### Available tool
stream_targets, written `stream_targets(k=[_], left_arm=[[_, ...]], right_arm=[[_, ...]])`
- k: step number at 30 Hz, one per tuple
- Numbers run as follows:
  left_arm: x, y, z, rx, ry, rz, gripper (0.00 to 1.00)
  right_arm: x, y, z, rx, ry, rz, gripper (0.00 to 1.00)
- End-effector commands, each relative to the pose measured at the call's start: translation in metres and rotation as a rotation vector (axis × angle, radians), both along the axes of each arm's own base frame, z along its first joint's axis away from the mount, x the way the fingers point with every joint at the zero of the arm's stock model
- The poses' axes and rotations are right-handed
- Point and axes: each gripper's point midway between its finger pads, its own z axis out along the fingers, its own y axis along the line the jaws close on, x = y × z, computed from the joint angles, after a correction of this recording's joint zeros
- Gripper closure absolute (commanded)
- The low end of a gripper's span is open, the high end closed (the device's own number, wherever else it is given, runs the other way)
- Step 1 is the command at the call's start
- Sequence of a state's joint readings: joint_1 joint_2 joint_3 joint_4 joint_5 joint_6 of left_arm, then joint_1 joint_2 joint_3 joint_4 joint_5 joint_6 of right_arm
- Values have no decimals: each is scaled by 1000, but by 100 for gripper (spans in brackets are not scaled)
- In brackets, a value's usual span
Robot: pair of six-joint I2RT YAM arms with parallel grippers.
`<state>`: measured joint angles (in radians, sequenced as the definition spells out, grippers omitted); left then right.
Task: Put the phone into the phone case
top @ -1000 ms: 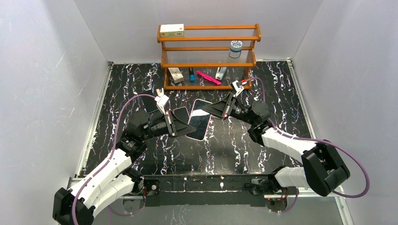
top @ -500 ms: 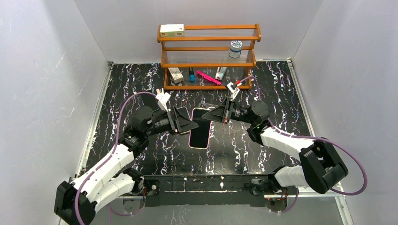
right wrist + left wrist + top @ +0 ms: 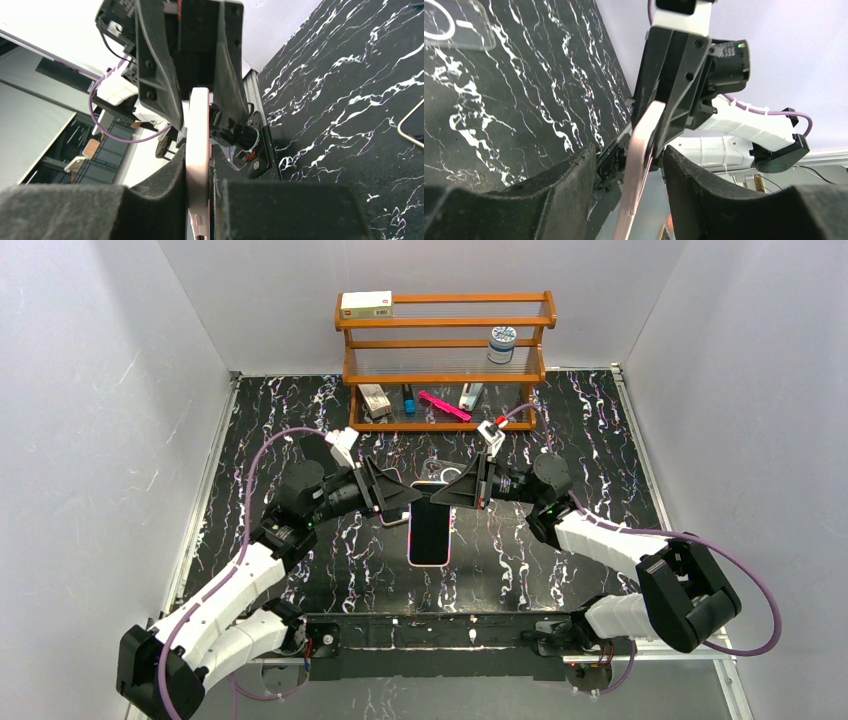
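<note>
**Phone pinched by the right gripper, left jaws loose around it**

The right gripper (image 3: 199, 155) is closed tight on the phone (image 3: 197, 130). Both of its padded fingers (image 3: 165, 192) press flat against the phone's faces near one end. Only the thin pink edge shows from that wrist.

The left gripper (image 3: 629, 151) faces it, tip to tip, with its jaws parted about halfway. The same end of the phone (image 3: 639, 165) sits between its fingers (image 3: 569, 200), with a gap on each side, so this gripper grips nothing.

From above, the two grippers meet over the middle of the table (image 3: 600, 440). The phone (image 3: 430, 535) is lifted off the surface and reaches away from their fingertips towards the arm bases, dark screen upward.

The clear phone case (image 3: 454, 25) lies flat on the marble just past the left gripper's fingertips, apart from both grippers, with a white ring on its back.

Well beyond both grippers, at the table's far edge, stands a wooden shelf (image 3: 445, 322). It holds a white box (image 3: 366, 305), a jar (image 3: 502, 343) and a pink comb (image 3: 443, 405).
</note>
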<state>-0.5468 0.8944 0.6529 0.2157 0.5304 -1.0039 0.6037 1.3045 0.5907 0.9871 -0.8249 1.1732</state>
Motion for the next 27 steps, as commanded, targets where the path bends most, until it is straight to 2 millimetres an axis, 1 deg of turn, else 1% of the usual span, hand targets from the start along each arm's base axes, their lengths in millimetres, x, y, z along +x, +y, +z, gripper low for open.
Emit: stream_targets(k=[1, 4, 8, 12, 14, 16, 18, 23, 27], left_arm=[[9, 8, 29, 2, -105, 65, 53], [11, 5, 23, 20, -94, 53, 58], [9, 0, 21, 8, -84, 16, 61], [9, -2, 16, 16, -79, 0, 69], [8, -2, 12, 30, -76, -5, 76], [9, -1, 7, 54, -81, -3, 90], [11, 2, 2, 84, -82, 11, 100], [20, 19, -10, 198, -108, 99, 100], [18, 22, -18, 248, -96, 90, 100]], right_arm=[[-13, -3, 18, 40, -80, 43, 99], [-12, -3, 16, 37, -75, 43, 99], [-12, -2, 15, 36, -70, 44, 99], [-11, -2, 15, 38, -66, 37, 99], [-10, -1, 15, 37, -62, 35, 99], [-8, -1, 14, 35, -54, 33, 99], [-8, 0, 13, 34, -45, 32, 99], [-2, 2, 9, 23, -4, 13, 99], [1, 4, 3, 5, 15, 7, 99]])
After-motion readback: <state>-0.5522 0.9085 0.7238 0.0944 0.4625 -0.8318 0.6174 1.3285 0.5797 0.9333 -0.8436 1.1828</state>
